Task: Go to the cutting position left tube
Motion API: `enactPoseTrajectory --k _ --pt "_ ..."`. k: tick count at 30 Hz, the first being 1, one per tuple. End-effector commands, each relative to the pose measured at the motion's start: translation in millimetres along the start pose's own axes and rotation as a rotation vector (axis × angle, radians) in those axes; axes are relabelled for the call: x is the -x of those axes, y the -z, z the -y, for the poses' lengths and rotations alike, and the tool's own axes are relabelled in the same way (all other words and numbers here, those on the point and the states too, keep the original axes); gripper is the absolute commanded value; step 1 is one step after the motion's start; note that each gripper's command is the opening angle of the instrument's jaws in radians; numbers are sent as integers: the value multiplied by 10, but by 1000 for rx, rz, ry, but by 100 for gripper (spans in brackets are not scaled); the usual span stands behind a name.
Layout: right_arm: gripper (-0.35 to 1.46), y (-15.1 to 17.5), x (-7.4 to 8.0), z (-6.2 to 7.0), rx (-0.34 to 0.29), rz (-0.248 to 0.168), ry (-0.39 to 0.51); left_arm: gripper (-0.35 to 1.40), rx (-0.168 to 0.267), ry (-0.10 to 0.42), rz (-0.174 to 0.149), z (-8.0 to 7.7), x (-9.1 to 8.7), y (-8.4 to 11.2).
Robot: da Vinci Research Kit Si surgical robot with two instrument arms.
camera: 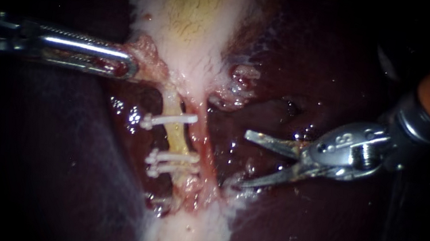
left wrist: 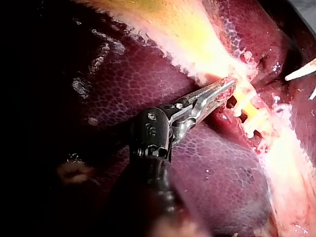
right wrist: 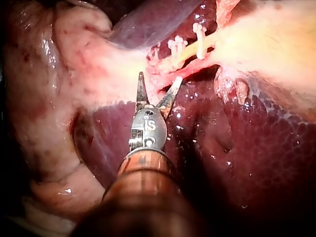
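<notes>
My right instrument (camera: 244, 159): blades gaping, empty. Ahead of tips, past reddish tube (camera: 208, 154), left tube (camera: 176, 140) looks soft, slick, fragile; best bite between clips (camera: 168, 121). My left instrument (camera: 128, 65) clamps gallbladder (camera: 198, 13) edge.

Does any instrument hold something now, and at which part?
The left instrument grips the gallbladder at its narrow end; the right instrument holds nothing.

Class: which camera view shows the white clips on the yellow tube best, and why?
The endoscope view: the clips lie across the tube, spread out, unobstructed. The left wrist view shows them crowded together beside the left instrument; the right wrist view shows them small, ahead of the right instrument.
</notes>
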Motion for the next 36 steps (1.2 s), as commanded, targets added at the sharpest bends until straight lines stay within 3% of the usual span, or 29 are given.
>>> enactPoseTrajectory --k 1,9,16,21,36 --pt "143 -5 1 1 -9 1 12 -35 -1 0 0 -1 0 0" --pt "143 -50 1 2 -53 1 -4 -35 -1 -1 0 -2 0 0" --pt "143 -77 7 -5 -106 -7 -56 -35 -1 -1 0 -3 0 -1" --pt "143 -91 16 -18 -138 -11 -73 -35 -1 5 0 -3 0 -1" --pt "143 -108 37 -56 -134 -5 -86 -35 -2 5 0 -3 1 -2"
